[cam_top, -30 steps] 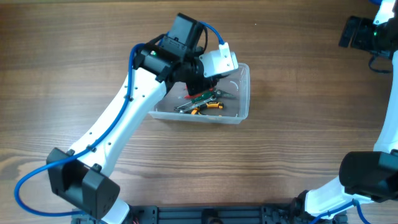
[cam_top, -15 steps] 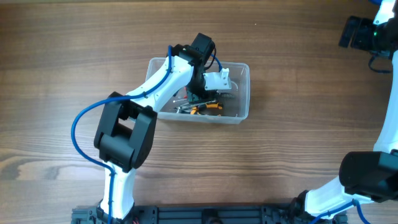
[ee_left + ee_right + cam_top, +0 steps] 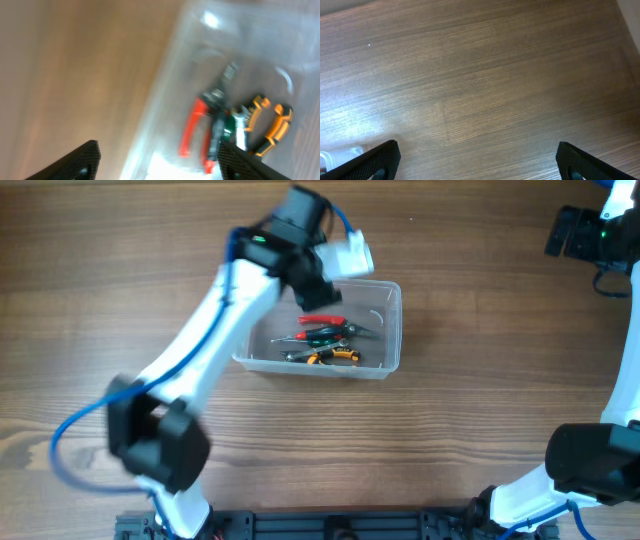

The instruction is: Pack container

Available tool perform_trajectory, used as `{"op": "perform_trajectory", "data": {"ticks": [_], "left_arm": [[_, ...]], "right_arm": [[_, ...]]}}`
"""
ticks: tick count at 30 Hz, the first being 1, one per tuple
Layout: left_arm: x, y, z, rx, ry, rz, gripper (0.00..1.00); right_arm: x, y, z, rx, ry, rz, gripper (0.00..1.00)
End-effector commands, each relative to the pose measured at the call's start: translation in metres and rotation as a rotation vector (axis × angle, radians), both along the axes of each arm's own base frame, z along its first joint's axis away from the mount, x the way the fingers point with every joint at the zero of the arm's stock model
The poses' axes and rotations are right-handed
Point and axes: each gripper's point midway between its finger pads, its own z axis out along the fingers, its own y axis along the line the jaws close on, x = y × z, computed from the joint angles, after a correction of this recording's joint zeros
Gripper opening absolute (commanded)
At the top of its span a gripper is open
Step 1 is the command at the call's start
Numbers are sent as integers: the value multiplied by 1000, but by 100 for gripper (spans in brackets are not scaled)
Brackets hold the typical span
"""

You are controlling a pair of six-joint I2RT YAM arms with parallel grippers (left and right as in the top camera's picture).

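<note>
The clear container [image 3: 393, 330] stands mid-table with hand tools lying inside: red-handled pliers [image 3: 320, 321], a green-handled tool [image 3: 326, 334] and orange-and-black pliers [image 3: 336, 357]. My left gripper [image 3: 322, 280] hovers, blurred, above the container's far-left corner. In the left wrist view the left gripper [image 3: 157, 165] is open with nothing between its fingers; under it show the container's wall [image 3: 165, 90], the red-handled pliers [image 3: 190, 125] and the orange-and-black pliers [image 3: 275, 125]. My right gripper [image 3: 575, 232] sits at the far right, and the right wrist view shows it [image 3: 480, 162] open over bare wood.
The table is brown wood. A dark rail [image 3: 330, 525] runs along the near edge with both arm bases. The left arm [image 3: 200, 350] crosses the table's left half up to the container. A small pale object [image 3: 340, 155] shows at the right wrist view's lower left.
The left gripper has opened and risen out of the container toward its far-left corner. The red-handled pliers now lie loose inside. The right arm has not moved.
</note>
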Motion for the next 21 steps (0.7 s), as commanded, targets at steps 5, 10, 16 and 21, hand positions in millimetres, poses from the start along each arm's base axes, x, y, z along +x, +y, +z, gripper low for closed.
{"op": "perform_trajectory", "data": {"ticks": [5,10,16,21], "left_arm": [[48,190,124,-422,-137,958,100],[44,228,116,-431,-92,1029,100],[43,228,114,-426,-84,1030,100],[43,228,114,-426,-84,1031,100]], "right_arm": [[4,2,-9,16,17,-4,100],[4,2,-9,17,17,-4,100],[4,2,-9,17,17,-5,100],[4,2,-9,16,17,-4,100]]}}
